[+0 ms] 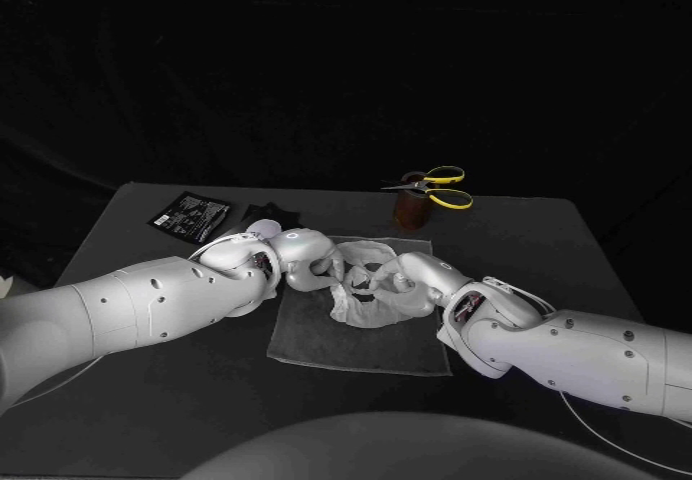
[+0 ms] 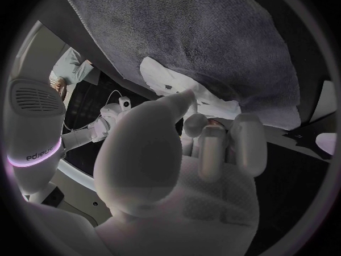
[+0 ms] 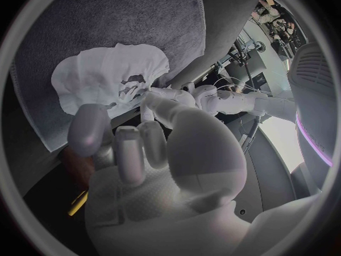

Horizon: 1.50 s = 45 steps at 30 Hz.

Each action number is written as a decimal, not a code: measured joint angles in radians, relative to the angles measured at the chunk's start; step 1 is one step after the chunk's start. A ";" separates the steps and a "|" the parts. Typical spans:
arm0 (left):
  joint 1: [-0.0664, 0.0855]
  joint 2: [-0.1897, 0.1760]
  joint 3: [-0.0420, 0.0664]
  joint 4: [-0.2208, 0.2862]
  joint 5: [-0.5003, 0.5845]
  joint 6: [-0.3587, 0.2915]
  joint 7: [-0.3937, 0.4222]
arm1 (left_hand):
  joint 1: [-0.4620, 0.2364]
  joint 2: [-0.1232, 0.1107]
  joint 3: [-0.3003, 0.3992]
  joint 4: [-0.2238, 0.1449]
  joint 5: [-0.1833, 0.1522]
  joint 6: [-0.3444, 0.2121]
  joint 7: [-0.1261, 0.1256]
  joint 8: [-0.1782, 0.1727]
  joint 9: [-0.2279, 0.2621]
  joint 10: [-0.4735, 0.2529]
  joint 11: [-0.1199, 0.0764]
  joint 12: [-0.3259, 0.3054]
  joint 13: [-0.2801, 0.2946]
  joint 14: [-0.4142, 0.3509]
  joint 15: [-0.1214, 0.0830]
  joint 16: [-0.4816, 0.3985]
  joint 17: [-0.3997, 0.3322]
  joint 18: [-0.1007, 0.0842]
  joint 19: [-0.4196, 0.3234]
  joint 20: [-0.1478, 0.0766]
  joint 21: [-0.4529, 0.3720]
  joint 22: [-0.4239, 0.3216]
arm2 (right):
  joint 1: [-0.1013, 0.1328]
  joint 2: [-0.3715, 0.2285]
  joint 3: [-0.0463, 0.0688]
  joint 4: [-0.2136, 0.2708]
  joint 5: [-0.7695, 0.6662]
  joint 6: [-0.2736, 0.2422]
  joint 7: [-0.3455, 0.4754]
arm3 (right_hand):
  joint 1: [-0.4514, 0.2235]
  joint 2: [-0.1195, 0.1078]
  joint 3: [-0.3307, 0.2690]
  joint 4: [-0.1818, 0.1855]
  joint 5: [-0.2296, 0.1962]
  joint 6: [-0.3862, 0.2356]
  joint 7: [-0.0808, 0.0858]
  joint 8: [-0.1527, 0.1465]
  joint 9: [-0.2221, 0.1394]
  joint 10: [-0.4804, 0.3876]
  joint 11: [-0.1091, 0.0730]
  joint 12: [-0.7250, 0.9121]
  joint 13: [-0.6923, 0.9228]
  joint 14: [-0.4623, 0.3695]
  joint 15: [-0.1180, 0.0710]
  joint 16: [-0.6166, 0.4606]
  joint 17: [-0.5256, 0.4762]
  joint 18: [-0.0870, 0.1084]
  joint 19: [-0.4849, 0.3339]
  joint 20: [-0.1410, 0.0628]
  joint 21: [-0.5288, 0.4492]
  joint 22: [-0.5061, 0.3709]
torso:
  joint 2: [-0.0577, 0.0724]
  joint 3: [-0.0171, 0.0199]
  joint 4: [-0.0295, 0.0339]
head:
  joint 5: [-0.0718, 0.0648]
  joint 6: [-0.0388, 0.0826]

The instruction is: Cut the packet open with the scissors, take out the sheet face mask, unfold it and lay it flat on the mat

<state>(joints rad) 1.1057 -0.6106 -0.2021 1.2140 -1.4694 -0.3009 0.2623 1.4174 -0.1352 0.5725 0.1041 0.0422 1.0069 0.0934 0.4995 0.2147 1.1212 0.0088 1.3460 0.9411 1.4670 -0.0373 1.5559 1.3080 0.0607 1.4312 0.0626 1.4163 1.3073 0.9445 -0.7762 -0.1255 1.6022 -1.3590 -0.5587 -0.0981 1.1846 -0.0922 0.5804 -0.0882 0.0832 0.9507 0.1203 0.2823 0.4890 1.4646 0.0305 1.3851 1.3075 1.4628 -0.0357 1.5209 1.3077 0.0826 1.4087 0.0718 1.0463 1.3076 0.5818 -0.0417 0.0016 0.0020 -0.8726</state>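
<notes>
The white sheet mask (image 1: 369, 286) lies rumpled and partly spread on the grey mat (image 1: 353, 345). My left hand (image 1: 296, 255) is at its upper left edge; in the left wrist view the thumb tip lies on the sheet mask (image 2: 167, 79) with a fingertip close against it, pinching the edge. At the mask's right edge is my right hand (image 1: 413, 273); it pinches the sheet mask (image 3: 107, 77) between its thumb and fingers (image 3: 131, 151). The black packet (image 1: 191, 213) lies at the far left. The yellow-handled scissors (image 1: 440, 187) stand at the back.
The scissors stand in a brown holder (image 1: 414, 211) just behind the mat's far right corner, close to my right hand. A small dark object (image 1: 271, 213) lies next to the packet. Bare black table (image 1: 548, 250) stretches right of the mat.
</notes>
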 measured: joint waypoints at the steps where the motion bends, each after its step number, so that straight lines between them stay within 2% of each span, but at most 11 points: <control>1: 0.000 -0.002 0.000 0.001 0.000 0.000 0.001 | 0.000 0.000 0.001 0.001 0.000 -0.003 -0.003 0.008 0.000 0.002 -0.002 0.001 0.005 0.000 0.000 0.000 0.000 0.000 0.000 0.000 0.000 0.000 | 0.000 0.000 0.000 0.000 0.000 0.000 0.000 | 0.000 0.000 0.000 0.000 0.000 0.000 0.000 0.000 0.000 0.000 0.000 0.000 0.000 0.000 0.000 0.000 0.000 0.000 0.000 0.000 0.000 0.000 | 0.000 0.0000 0.0000 | 0.000 0.000; 19: 0.003 -0.049 0.000 0.015 -0.012 0.055 -0.004 | 0.000 -0.001 0.021 0.005 0.003 -0.019 -0.008 0.034 0.000 0.010 -0.003 0.013 0.033 -0.004 -0.004 0.000 0.000 0.000 -0.004 -0.004 -0.005 0.001 | 0.000 0.000 0.000 -0.002 0.000 0.004 -0.004 | -0.004 -0.004 -0.003 0.003 -0.008 0.001 -0.001 0.000 0.000 0.000 0.000 0.000 0.001 0.000 0.000 -0.004 0.001 0.000 0.000 0.000 0.000 0.000 | 0.000 -0.0005 0.0008 | 0.000 0.000; 28: 0.003 -0.071 0.009 0.009 -0.014 0.054 -0.005 | -0.001 -0.001 0.025 0.009 0.003 -0.023 -0.008 0.035 0.000 0.010 -0.003 0.013 0.032 0.000 -0.007 0.000 0.000 0.000 -0.004 -0.004 -0.005 0.001 | 0.000 0.000 0.000 -0.002 0.000 0.006 -0.008 | -0.004 -0.004 -0.003 0.003 -0.008 0.001 -0.001 0.000 -0.001 0.000 0.000 0.000 0.000 0.000 0.000 -0.004 0.000 0.000 0.000 0.000 0.000 0.000 | 0.000 -0.0008 0.0007 | 0.001 0.000; 39: 0.005 -0.068 0.012 -0.012 -0.013 0.018 -0.003 | -0.006 0.002 0.031 0.009 0.003 -0.028 -0.009 0.035 0.000 0.010 -0.003 0.013 0.027 0.000 -0.007 -0.001 0.000 0.000 -0.004 -0.004 -0.005 0.001 | 0.000 0.000 0.000 -0.002 0.000 0.008 -0.010 | -0.004 -0.004 -0.003 0.003 -0.008 0.001 -0.001 -0.004 -0.001 0.002 0.002 0.000 0.000 0.000 0.000 -0.003 0.000 0.000 0.000 0.000 0.000 0.000 | 0.000 -0.0007 -0.0004 | 0.002 0.000; 40: 0.006 -0.067 0.012 -0.015 -0.013 0.016 -0.002 | -0.006 0.002 0.031 0.009 0.003 -0.030 -0.011 0.046 0.000 0.010 -0.003 0.013 0.024 0.000 -0.007 -0.001 0.000 0.000 -0.004 -0.004 -0.005 0.000 | 0.000 0.000 0.000 -0.003 0.000 0.008 -0.010 | -0.004 -0.004 -0.003 0.003 -0.008 0.001 -0.001 -0.004 -0.001 0.002 0.002 0.000 0.000 0.000 0.000 0.000 0.000 0.000 0.000 0.000 0.000 0.000 | 0.000 -0.0006 -0.0006 | 0.002 0.000; 45: 0.011 -0.061 0.013 -0.027 -0.012 0.017 0.001 | -0.007 0.001 0.034 0.012 0.003 -0.039 -0.010 0.058 0.000 -0.012 -0.006 0.006 0.002 0.000 -0.007 -0.001 0.000 0.000 -0.008 -0.007 -0.012 0.000 | 0.000 0.000 0.000 -0.003 -0.001 0.012 -0.012 | -0.004 -0.004 -0.003 0.003 -0.008 0.001 -0.001 -0.004 -0.001 0.002 0.002 0.000 0.000 0.000 0.000 0.000 0.000 0.000 0.000 0.000 0.000 0.000 | 0.000 0.0000 -0.0011 | 0.002 0.000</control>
<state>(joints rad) 1.1170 -0.6717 -0.1890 1.1866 -1.4811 -0.2834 0.2631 1.4101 -0.1345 0.6063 0.1160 0.0455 0.9684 0.0837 0.5576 0.2147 1.1093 0.0026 1.3522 0.9427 1.4669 -0.0444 1.5552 1.3080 0.0609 1.4236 0.0553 1.4039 1.3076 0.9445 -0.7767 -0.1255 1.5990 -1.3597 -0.5467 -0.1100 1.1806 -0.0962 0.5777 -0.0855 0.0751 0.9521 0.1190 0.2783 0.4879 1.4668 0.0327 1.3851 1.3079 1.4628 -0.0356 1.5209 1.3076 0.0826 1.4087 0.0718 1.0462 1.3073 0.5822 -0.0417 0.0006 0.0042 -0.8726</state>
